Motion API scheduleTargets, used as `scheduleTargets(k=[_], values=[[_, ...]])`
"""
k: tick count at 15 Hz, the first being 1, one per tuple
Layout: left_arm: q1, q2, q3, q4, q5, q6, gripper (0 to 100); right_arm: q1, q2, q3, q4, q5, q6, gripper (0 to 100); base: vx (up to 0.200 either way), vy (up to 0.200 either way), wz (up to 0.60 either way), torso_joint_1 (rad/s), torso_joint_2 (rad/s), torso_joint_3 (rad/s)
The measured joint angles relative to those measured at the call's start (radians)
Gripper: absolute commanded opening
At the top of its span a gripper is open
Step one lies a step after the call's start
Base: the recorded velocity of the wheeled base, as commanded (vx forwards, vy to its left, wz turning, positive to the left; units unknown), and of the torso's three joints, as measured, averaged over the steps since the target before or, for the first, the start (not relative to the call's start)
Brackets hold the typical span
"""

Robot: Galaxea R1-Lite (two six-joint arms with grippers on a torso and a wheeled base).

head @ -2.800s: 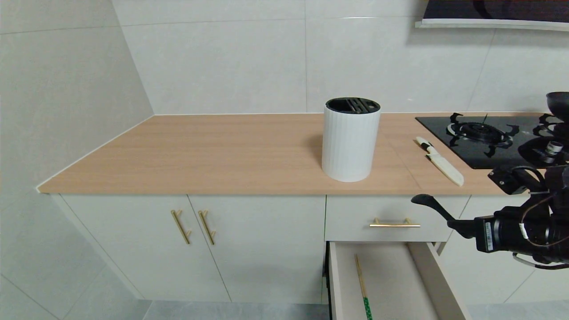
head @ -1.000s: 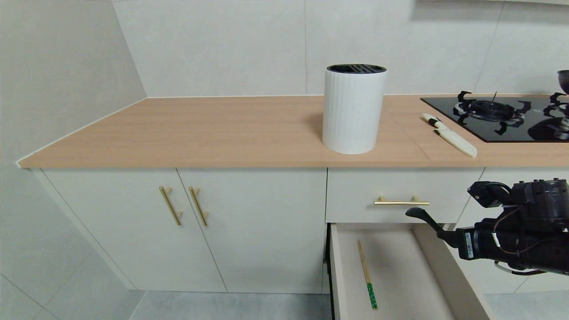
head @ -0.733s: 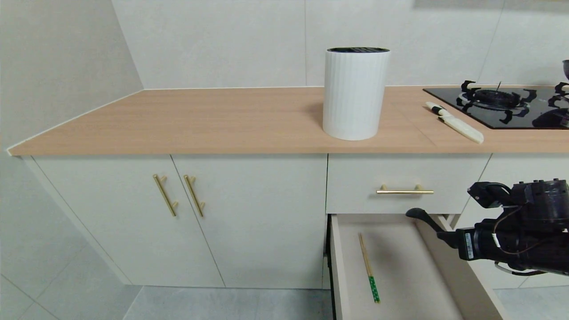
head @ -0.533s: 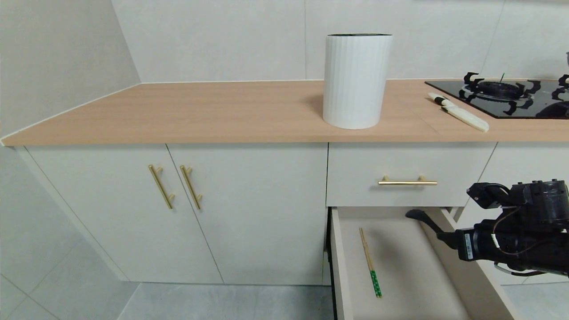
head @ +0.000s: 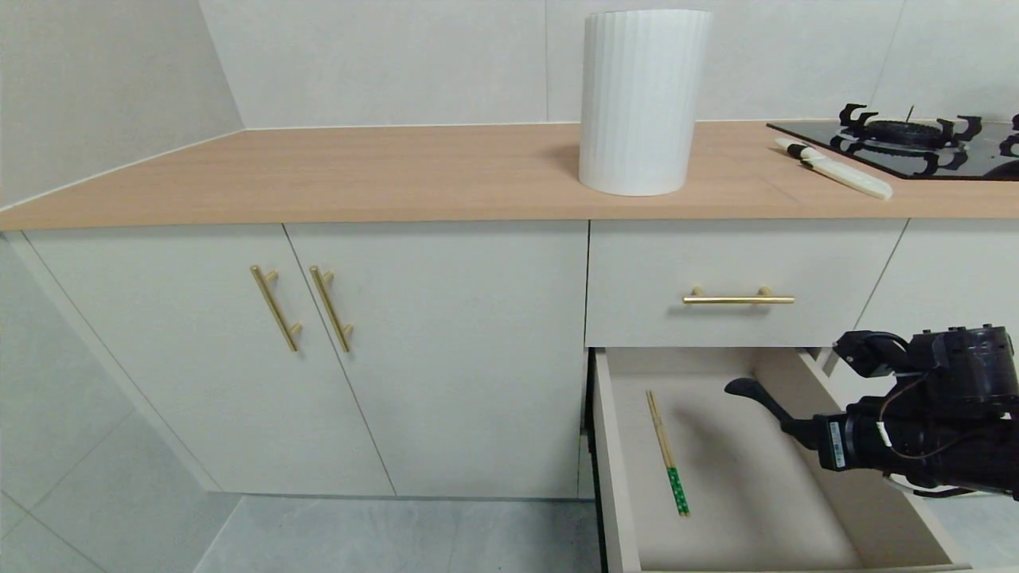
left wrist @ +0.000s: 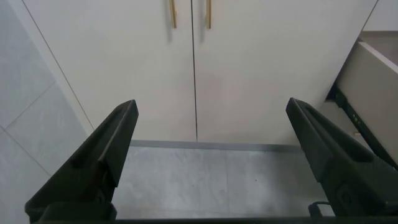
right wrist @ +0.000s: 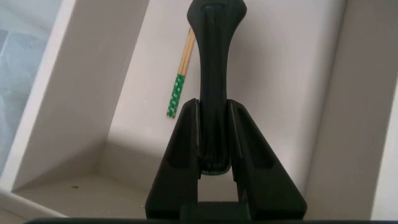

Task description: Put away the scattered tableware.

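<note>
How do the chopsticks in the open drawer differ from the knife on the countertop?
Place: the chopsticks lie inside the open drawer, while the knife lies on the countertop beside the stove.
Shape: the chopsticks are a thin pair; the knife is one broader piece.
Colour: the chopsticks are wood-coloured with green ends; the knife is cream with a dark band.
Both lie flat.

The right arm [head: 955,446] lies nearly level at four o'clock in the head view, with its wrist pointing toward nine o'clock. The right end effector [head: 800,428] has both fingers clamped on the handle of a black utensil [head: 750,390], which juts out toward ten o'clock. The left end effector [left wrist: 211,109] has its fingers spread wide apart.
</note>
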Motion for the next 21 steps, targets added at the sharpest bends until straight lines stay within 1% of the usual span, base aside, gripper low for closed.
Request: scheduleTargets(k=[2,4,7,12,14,17,21], values=[[0.000,0.000,0.000,0.000,0.000,0.000,100,0.001,0.007,-0.001,-0.004,0.000,0.000,0,0.000,0.000,0.00,0.000,0.00,0.000],[0.000,0.000,0.000,0.000,0.000,0.000,100,0.001,0.025,-0.001,-0.041,-0.002,0.000,0,0.000,0.000,0.00,0.000,0.00,0.000],[0.000,0.000,0.000,0.000,0.000,0.000,100,0.003,0.094,-0.004,-0.097,-0.039,0.007,0,0.000,0.000,0.00,0.000,0.00,0.000],[0.000,0.000,0.000,0.000,0.000,0.000,100,0.008,0.298,-0.013,-0.301,-0.101,0.033,0,0.000,0.000,0.00,0.000,0.00,0.000],[0.000,0.000,0.000,0.000,0.000,0.000,100,0.009,0.391,-0.024,-0.363,-0.123,0.033,0,0.000,0.000,0.00,0.000,0.00,0.000],[0.000,0.000,0.000,0.000,0.000,0.000,100,0.014,0.496,-0.059,-0.383,-0.145,0.037,0,0.000,0.000,0.00,0.000,0.00,0.000],[0.000,0.000,0.000,0.000,0.000,0.000,100,0.021,0.567,-0.083,-0.384,-0.148,0.049,0,0.000,0.000,0.00,0.000,0.00,0.000]])
